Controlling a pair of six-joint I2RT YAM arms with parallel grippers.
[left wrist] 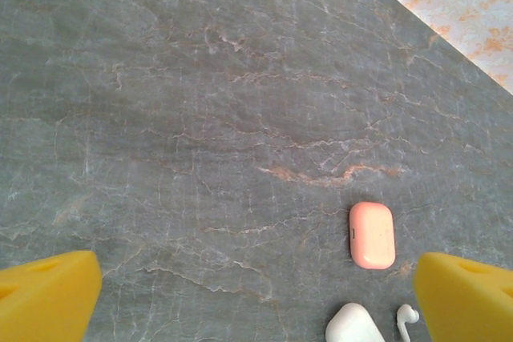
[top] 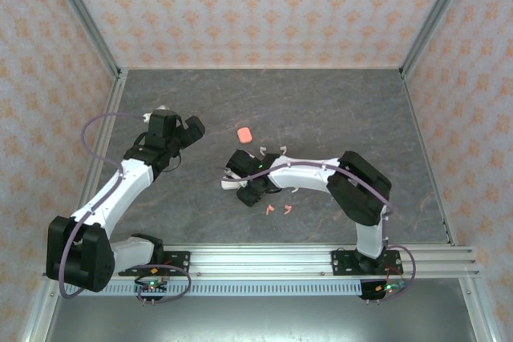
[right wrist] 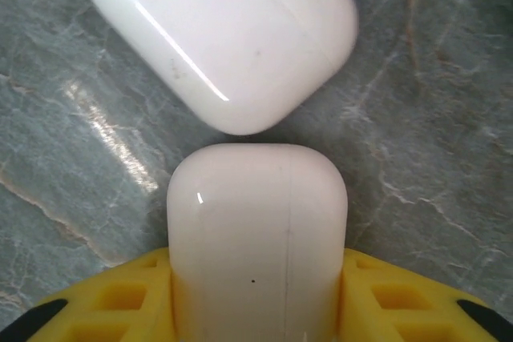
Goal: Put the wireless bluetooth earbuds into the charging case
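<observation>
Glossy white case (right wrist: pixel 256 238), lid seemingly closed; coral earbuds (top: pixel 279 210) tiny.

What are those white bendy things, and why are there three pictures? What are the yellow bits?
The white bendy things are two robot arms bolted to a grey table. One picture looks down from above. The other two come from little cameras on each arm's wrist, so you see the yellow jaws up close.

The left gripper is wide open and holds nothing. Below it lie a pink case, a white case and a tiny white earbud.

The right gripper has its yellow jaws pressed against both sides of another white case. A second white case lies just beyond it. Two pink earbuds wait nearby.
</observation>
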